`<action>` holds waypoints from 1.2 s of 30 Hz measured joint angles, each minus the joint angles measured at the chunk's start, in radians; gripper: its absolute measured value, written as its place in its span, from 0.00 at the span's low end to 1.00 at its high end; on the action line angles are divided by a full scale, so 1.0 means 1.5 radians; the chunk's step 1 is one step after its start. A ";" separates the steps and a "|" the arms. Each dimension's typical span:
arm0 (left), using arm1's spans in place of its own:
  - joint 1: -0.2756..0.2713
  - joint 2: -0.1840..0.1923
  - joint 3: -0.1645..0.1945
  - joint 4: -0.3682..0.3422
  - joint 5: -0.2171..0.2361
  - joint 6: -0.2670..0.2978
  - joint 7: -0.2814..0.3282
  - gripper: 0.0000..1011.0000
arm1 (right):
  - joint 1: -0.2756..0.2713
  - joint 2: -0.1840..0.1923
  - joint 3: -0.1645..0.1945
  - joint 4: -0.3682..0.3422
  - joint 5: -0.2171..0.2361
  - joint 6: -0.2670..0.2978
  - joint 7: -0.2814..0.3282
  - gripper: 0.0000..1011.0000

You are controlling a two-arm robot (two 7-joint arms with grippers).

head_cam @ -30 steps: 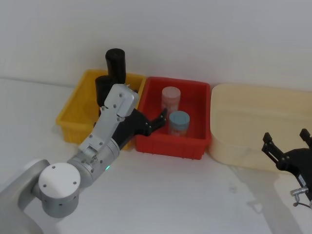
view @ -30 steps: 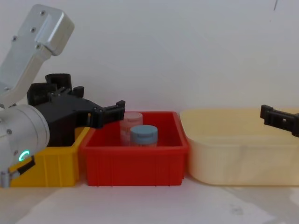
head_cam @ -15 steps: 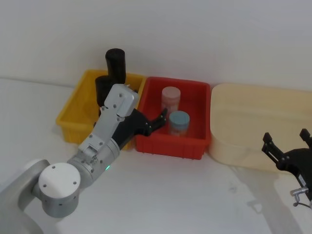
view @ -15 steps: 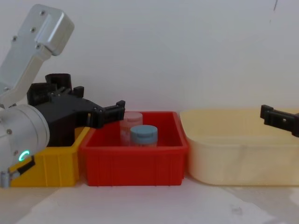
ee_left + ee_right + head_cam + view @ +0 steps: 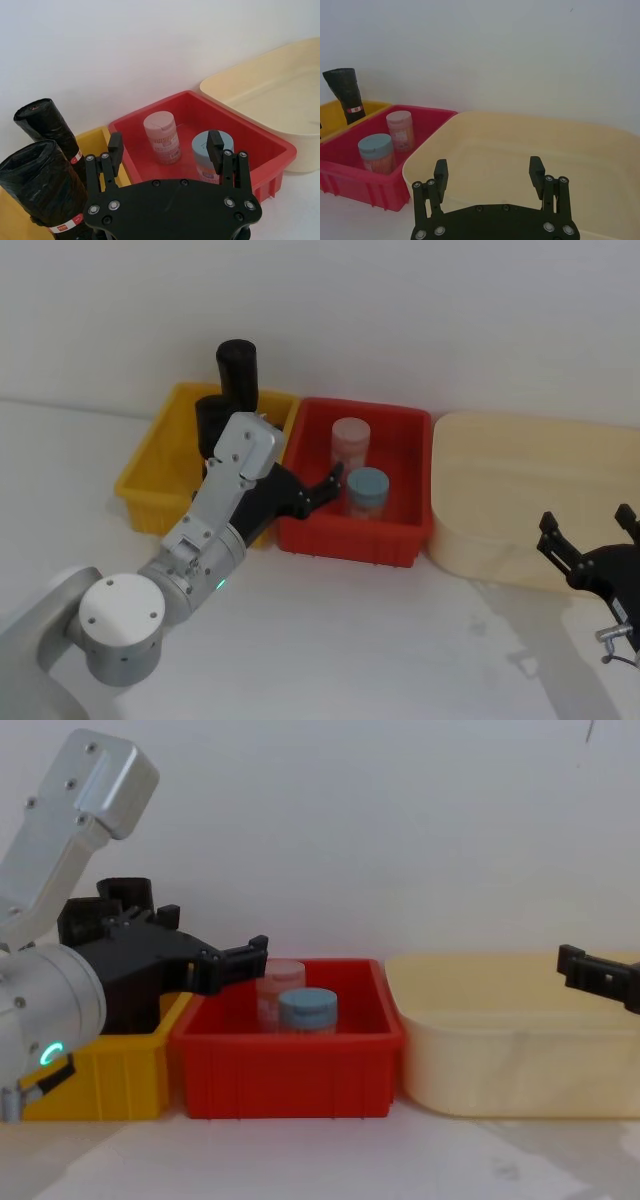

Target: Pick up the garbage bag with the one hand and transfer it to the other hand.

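Nothing has moved since earlier: the black left end effector (image 5: pixel 165 142) hangs spread near the yellow plastic bin (image 5: pixel 140 476) holding the two upright thick black rolled-plastic garbage bags (image 5: pixel 42 185), the right end effector (image 5: pixel 488 167) spread by the cream tub (image 5: pixel 520 480).

A plain white wall (image 5: pixel 400 820) rises straight behind the red bin (image 5: pixel 290 1075). It is bare apart from a small dark mark (image 5: pixel 590 730) high up, well to the bin's right. The bin stands on a white table (image 5: pixel 400 670), which has faint scuffs (image 5: pixel 480 625) in front of the bin, to its right. The light is soft and even, with pale shadows.
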 joint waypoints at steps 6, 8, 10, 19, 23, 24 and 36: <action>-0.005 0.008 -0.003 -0.009 -0.011 0.017 -0.021 0.99 | 0.009 -0.001 -0.001 -0.001 0.002 0.013 0.006 0.99; -0.006 0.013 -0.005 -0.014 -0.016 0.025 -0.030 0.99 | 0.013 -0.001 -0.002 -0.002 0.005 0.021 0.011 0.99; -0.007 0.024 -0.011 -0.028 -0.027 0.043 -0.047 0.99 | 0.022 0.000 -0.003 -0.003 0.011 0.034 0.020 0.99; 0.026 0.103 -0.076 -0.112 -0.087 0.113 -0.112 0.99 | 0.081 -0.003 -0.021 -0.007 0.044 0.118 0.066 0.99; 0.056 0.139 -0.121 -0.148 -0.115 0.135 -0.131 0.99 | 0.115 -0.008 -0.033 0.001 0.058 0.157 0.084 0.99; 0.068 0.152 -0.140 -0.160 -0.125 0.143 -0.137 0.99 | 0.123 -0.009 -0.035 0.003 0.061 0.165 0.087 0.99; 0.161 0.223 -0.299 -0.222 -0.203 0.185 -0.173 0.99 | 0.252 -0.046 -0.085 0.072 0.093 0.282 0.130 0.99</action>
